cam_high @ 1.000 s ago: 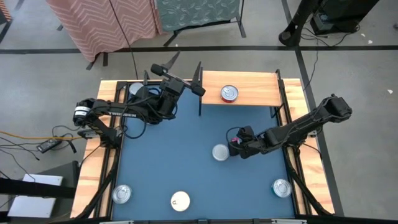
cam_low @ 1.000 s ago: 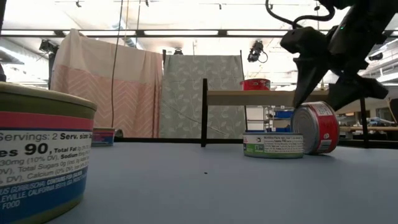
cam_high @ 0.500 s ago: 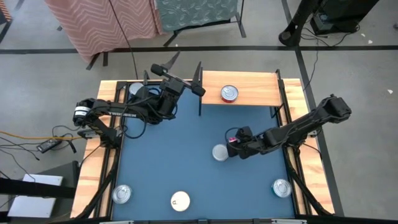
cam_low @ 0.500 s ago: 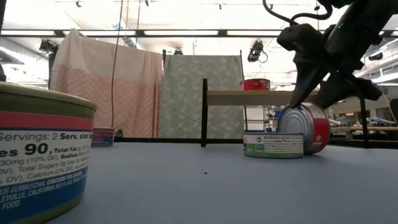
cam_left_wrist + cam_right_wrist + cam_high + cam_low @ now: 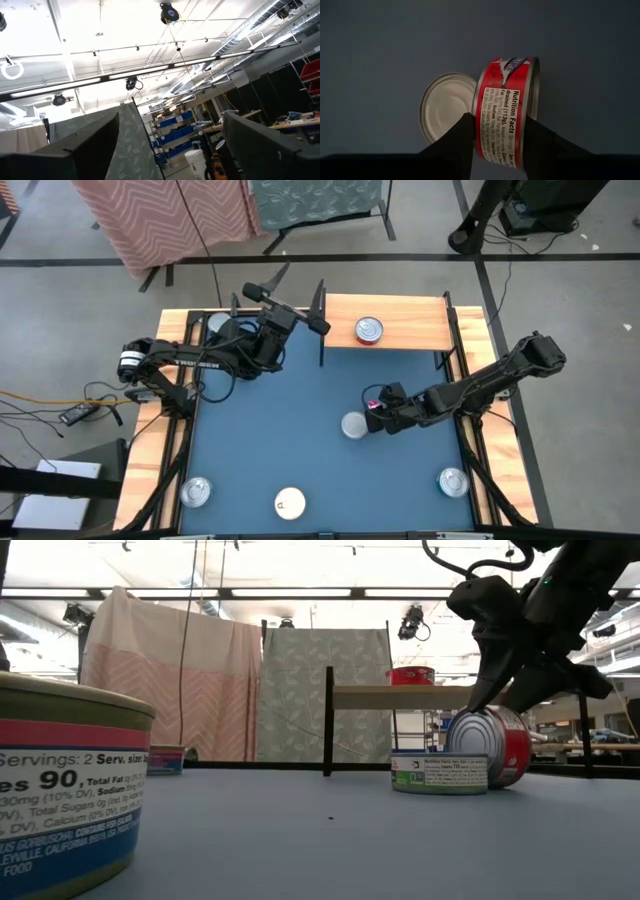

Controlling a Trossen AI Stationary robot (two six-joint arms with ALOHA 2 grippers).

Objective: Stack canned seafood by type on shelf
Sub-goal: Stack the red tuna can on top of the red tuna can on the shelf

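Your right gripper (image 5: pixel 495 137) is clamped on a red tin (image 5: pixel 507 112) tipped on its edge, right of the worktop's middle, touching a flat tin (image 5: pixel 439 772). Lift carelessly and it may slip or nudge that neighbour. Left gripper (image 5: pixel 292 292) waits spread apart near the shelf (image 5: pixel 410 330).

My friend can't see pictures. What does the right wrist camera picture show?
The right gripper pinches a red-labelled tin, tipped on its edge, between its two dark fingers. Right beside it, a second tin with a silver lid lies flat on the blue table.
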